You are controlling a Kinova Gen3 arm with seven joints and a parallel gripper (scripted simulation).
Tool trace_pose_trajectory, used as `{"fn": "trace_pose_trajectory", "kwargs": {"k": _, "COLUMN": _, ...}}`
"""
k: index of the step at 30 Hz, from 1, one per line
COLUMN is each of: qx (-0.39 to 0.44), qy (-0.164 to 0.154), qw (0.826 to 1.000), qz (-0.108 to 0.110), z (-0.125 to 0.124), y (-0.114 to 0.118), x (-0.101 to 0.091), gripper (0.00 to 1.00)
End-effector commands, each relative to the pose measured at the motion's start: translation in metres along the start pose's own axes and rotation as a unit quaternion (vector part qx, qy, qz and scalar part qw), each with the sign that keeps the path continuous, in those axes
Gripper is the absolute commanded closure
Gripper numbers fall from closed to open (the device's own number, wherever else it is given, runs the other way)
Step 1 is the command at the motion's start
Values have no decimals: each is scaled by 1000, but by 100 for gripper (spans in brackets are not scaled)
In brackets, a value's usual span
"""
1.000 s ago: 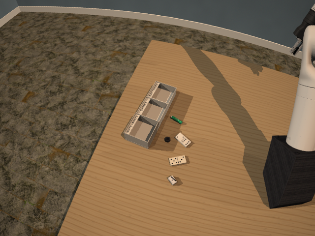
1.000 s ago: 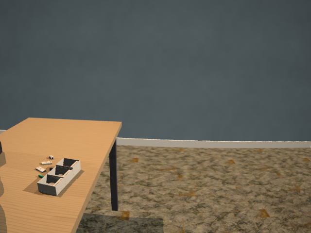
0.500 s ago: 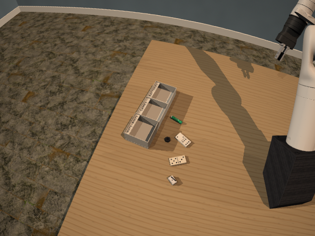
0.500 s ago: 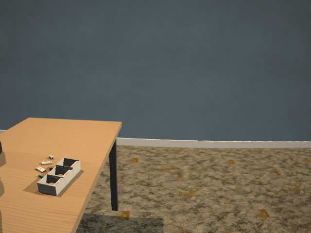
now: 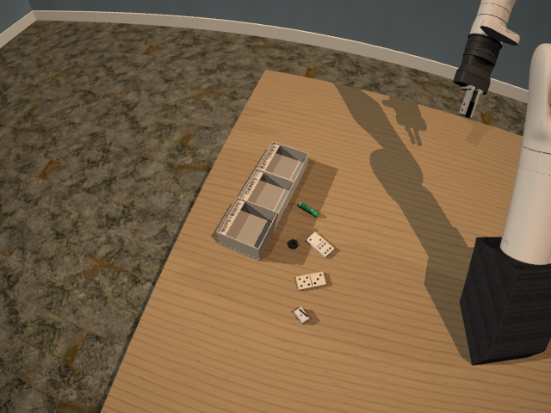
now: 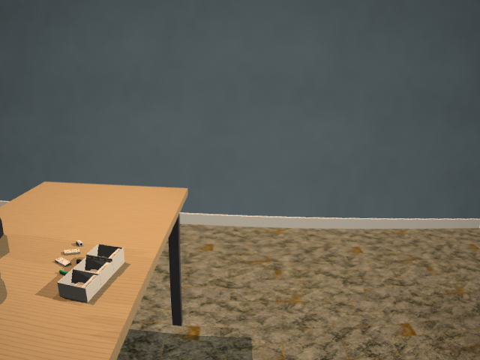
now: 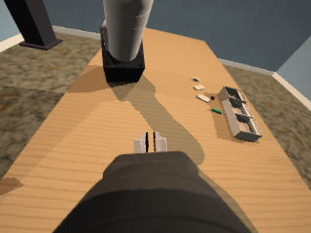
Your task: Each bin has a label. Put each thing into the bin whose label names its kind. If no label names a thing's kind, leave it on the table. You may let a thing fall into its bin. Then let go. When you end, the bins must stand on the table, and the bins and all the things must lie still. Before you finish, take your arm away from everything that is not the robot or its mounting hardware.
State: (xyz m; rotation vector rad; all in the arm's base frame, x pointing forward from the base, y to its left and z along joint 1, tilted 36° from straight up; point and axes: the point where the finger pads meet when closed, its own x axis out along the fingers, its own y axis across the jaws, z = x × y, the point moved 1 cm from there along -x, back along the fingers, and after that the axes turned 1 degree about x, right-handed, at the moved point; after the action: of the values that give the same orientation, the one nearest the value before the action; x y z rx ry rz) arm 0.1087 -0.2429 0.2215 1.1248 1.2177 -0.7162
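My gripper (image 5: 466,114) (image 7: 151,139) hangs high over the table's far right edge, away from the things. Its fingers stand narrowly apart with nothing between them. Three joined grey bins stand on the table, labelled BATTERIES (image 5: 284,165), GAMES (image 5: 268,194) and NUTS+BOLTS (image 5: 248,228); no things show inside. A green battery (image 5: 308,209) (image 7: 216,111) lies beside them. A black nut (image 5: 292,243) (image 7: 212,98) lies near a domino (image 5: 319,244) (image 7: 203,98). Another domino (image 5: 310,280) (image 6: 72,251) lies nearer the front. A small white block with a dark bar (image 5: 300,315) (image 6: 79,243) lies beyond that.
The arm's black base (image 5: 507,302) (image 7: 123,68) stands on the right of the wooden table (image 5: 378,364). The bins stand close to the table's left edge in the top view. The arm's shadow falls between the bins and the base.
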Motion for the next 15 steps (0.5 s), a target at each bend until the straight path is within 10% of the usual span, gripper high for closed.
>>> {"fn": "trace_pose_trajectory", "kwargs": {"k": 1, "qx": -23, "qy": 21, "qw": 999, "qz": -9, "z": -2, "y": 12, "x": 9, "gripper": 69}}
{"fn": "trace_pose_trajectory", "kwargs": {"k": 15, "qx": -106, "qy": 85, "qw": 986, "qz": -100, "z": -21, "y": 55, "x": 46, "gripper": 69}}
